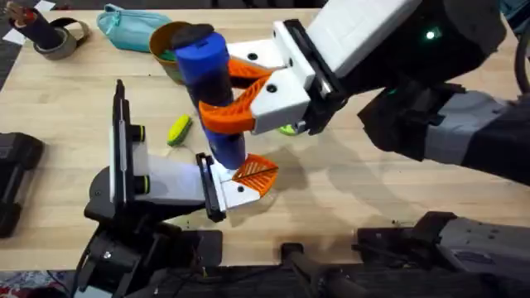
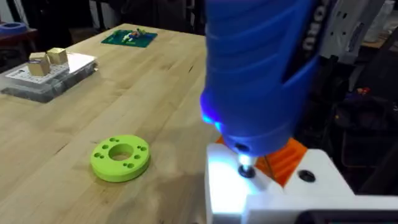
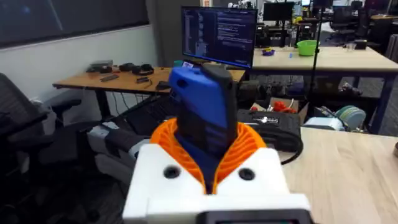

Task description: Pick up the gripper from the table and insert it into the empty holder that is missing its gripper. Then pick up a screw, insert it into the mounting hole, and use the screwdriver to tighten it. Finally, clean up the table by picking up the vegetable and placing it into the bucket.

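Right pincer (image 1: 228,95) reaches in from the right arm's side and is clamped on the screwdriver (image 1: 207,66), its orange jaws wrapped around the blue barrel; the right wrist view confirms the orange pads (image 3: 249,146) closed against both sides of the tool body. Screwdriver stands roughly upright, dark cap up, slim tip down on the holder (image 1: 228,192). Left wrist view: the tip meets a dark hole on the white top face of the holder (image 2: 273,193), with a blue glow at the tool's lower rim. The gripper (image 1: 255,174), orange and latticed, sits on the holder just beside the screwdriver tip, on the side away from the left arm's base. Left pincer (image 1: 217,189): cannot tell whether its fingers are open or closed, since the white block and the tool cover that spot. The vegetable (image 1: 178,130), yellow with green ends, lies on the tabletop (image 1: 373,199) just beside the screwdriver, on the side toward the upright black plate (image 1: 121,141) of the left arm. The bucket (image 1: 166,45) stands behind the screwdriver at the far part of the tabletop, partly hidden by the tool's cap; a teal pouch (image 1: 128,26) lies just beside the bucket, farther from the screwdriver. A green round disc (image 2: 120,157) lies flat on the wood near the holder, apart from it
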Available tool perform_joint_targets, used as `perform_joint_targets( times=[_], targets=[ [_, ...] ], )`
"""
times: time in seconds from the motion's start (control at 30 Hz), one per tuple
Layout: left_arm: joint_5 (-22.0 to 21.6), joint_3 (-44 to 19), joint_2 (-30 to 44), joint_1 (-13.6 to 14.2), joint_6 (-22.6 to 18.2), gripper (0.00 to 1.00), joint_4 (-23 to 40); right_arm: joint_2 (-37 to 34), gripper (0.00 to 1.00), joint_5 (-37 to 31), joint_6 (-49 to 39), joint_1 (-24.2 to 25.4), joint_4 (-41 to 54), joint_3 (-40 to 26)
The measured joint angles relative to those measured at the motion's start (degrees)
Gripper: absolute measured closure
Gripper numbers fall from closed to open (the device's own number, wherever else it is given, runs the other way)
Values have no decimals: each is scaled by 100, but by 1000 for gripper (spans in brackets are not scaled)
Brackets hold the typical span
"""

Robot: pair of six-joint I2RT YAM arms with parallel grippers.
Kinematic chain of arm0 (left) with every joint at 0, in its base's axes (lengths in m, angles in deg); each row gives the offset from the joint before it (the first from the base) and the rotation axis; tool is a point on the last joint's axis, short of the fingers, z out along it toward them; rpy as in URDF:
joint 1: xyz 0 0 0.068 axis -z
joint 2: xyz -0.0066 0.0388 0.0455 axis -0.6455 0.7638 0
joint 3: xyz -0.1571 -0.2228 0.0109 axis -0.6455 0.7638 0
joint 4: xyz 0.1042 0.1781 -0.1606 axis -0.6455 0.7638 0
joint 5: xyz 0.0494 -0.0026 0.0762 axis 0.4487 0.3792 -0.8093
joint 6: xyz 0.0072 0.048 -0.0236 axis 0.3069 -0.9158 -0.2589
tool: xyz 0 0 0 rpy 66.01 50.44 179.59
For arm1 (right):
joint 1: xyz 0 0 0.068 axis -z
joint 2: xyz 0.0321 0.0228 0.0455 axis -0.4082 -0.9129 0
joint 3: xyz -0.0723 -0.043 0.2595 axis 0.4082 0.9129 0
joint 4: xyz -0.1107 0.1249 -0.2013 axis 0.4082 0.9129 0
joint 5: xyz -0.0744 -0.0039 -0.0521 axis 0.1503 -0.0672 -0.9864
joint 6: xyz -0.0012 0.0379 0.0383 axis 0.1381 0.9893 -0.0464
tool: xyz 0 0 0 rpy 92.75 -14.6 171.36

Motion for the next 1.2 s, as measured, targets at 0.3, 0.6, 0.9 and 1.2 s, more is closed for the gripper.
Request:
perform_joint_targets(
  times=[0.3,0.6,0.9,1.2],
  targets=[
    [0,0,0,0,-2,988,0,0,964,0,-2,0,0,2],
    [-4,0,0,0,-4,988,-4,0,963,59,0,43,78,-68],
    [-28,-5,0,0,20,988,-4,-79,963,300,-335,388,1897,-1981],
    [-28,-7,0,0,20,988,-4,40,962,277,-1215,353,3312,-3123]
  ],
)
